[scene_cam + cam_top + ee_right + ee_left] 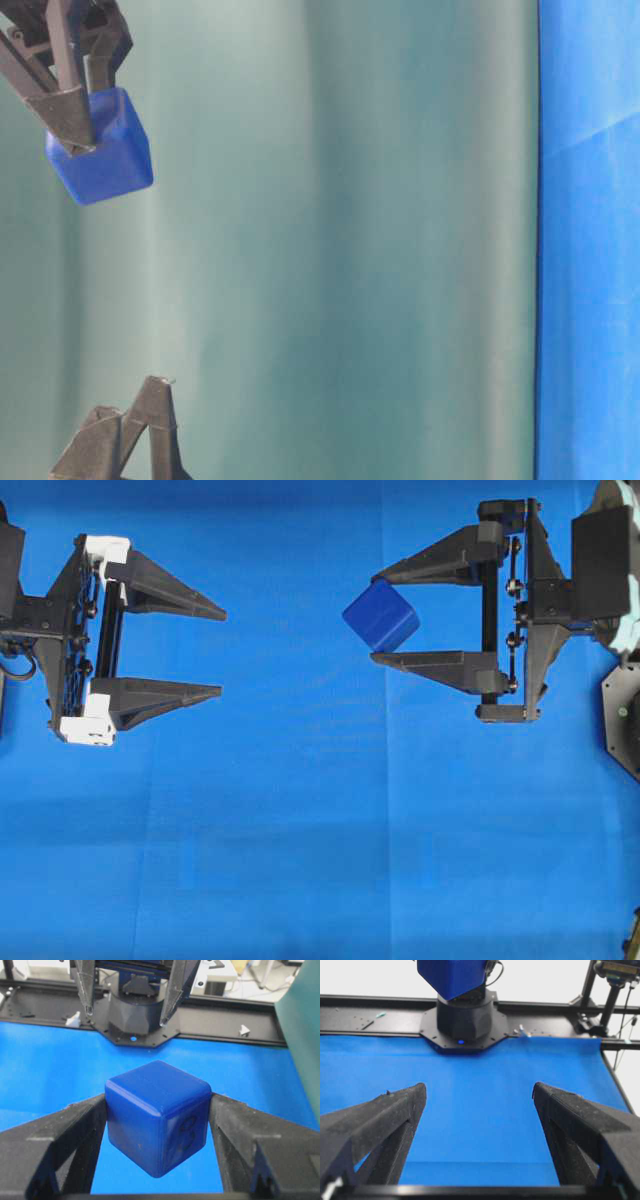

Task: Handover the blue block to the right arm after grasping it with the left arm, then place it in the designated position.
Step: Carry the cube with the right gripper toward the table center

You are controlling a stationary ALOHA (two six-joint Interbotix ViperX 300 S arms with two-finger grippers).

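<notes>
- The right gripper [377,619] is seen clamped on the blue block [381,616], which is held between its fingertips above the blue cloth [300,830].
- The left gripper [220,651] is shown spread wide and empty, well apart to the left.
- The block is carried by the right arm only; no placement mark can be seen.
- The block is a dark-blue, round-edged cube, tilted, with a faint mark on one face.

Partly seen: blue block [452,977] cut by top edge in left wrist view; right arm [600,570] body clipped at right edge overhead; left gripper [125,435] tips only, bottom left table-level view; block's embossed mark [186,1132] too faint to read.
</notes>
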